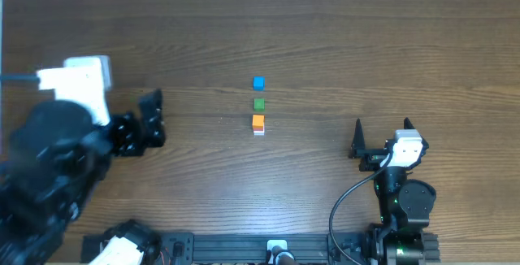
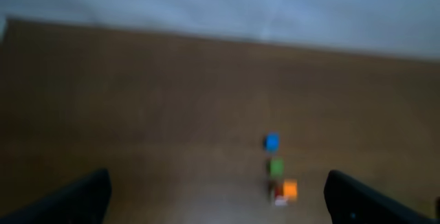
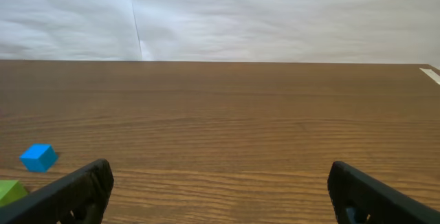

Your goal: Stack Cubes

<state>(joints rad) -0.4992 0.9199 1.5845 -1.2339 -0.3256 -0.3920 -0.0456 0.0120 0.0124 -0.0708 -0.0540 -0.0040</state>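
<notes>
Wood-grain table carries five small cubes, three of them stacked, in a short row running 12 to 6 near the middle of the top view. The blue cube sits at the 12 end, the green cube is next and apart from it, and the orange cube is at the 6 end. A pale sliver shows at the orange cube's 6 o'clock edge; it is the white cube at the bottom of the stack, under a red one. The left gripper is moving at 9 o'clock of the row, released and empty. The right gripper stands near 4 o'clock, likewise spread wide with nothing in it. Stacking looks well under way. Picking the green cube seems the sensible step: come down from above with the fingers set along the 9-to-3 line, so the neighbours at 12 and 6 are not nudged. Clamp on flat faces, lift straight, settle it squarely on the orange cube, and let go only once seated.
</notes>
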